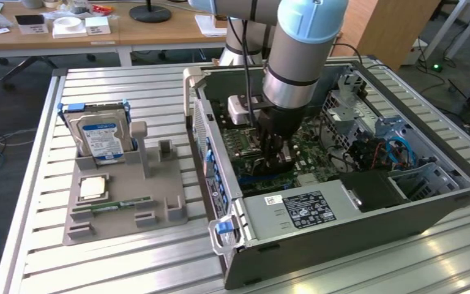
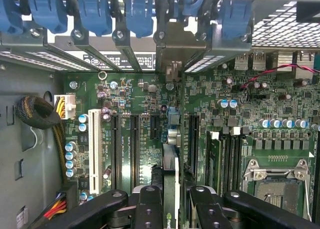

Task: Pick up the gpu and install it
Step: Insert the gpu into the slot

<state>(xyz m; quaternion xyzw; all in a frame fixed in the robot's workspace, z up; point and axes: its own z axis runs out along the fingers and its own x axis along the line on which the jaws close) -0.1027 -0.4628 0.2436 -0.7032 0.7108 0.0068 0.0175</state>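
While your pincer [image 2: 170, 209] pinches the thin dark gpu card [image 2: 169, 164], it hangs inside the grey metal computer case [image 1: 341, 226].
A tilt off the black slots [image 2: 135, 139] of the green motherboard [image 2: 235, 134] could jam its edge or slip your grip.

Open room above the motherboard [image 2: 210, 89], hemmed by power supply [image 1: 305, 209] and case wall [image 1: 205, 141]

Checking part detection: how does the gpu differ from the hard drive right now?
The gpu is in the gripper, inside the case over the motherboard; the hard drive stands in the grey holder outside it. The gpu looks thin and dark; the hard drive is thicker, silver with a blue label. Both stand on edge.
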